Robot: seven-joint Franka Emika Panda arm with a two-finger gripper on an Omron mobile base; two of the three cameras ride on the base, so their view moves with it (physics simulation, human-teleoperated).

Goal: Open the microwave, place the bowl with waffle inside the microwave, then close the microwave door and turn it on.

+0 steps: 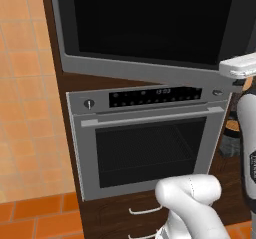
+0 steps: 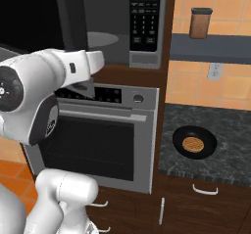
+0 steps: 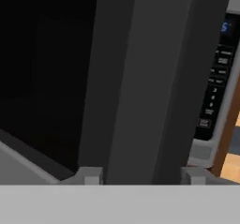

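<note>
Microwave [image 2: 117,27]: one, in the upper part of both base views, directly above the silver oven; its keypad panel [image 2: 145,17] sits at the top centre of the right base view.
Microwave door [image 1: 145,23]: one, already swung partly open; in the right base view a pale turntable shows in the gap between door and keypad.
Door edge [image 3: 140,82]: a tall grey upright band through the middle of the hand view, long axis vertical, black glass to its left, keypad at far right.
Gripper [image 3: 140,178]: two tips [image 3: 89,176] rise at the bottom of the hand view, one each side of the door edge; parted, nothing visibly clamped. Whether they touch the door, I cannot tell.
Key relation: the door edge lies straight ahead of the gripper and very close, so pushing it wider looks like the step in hand.
Bowl with waffle [image 2: 194,143]: one, on the dark counter [image 2: 230,130], lower right of the right base view, well apart from the gripper and below the microwave.
Oven [image 1: 145,138]: one, shut, centre of the left base view.
Jar [image 2: 200,22]: one, on a shelf at upper right.
Arm: one.
</note>
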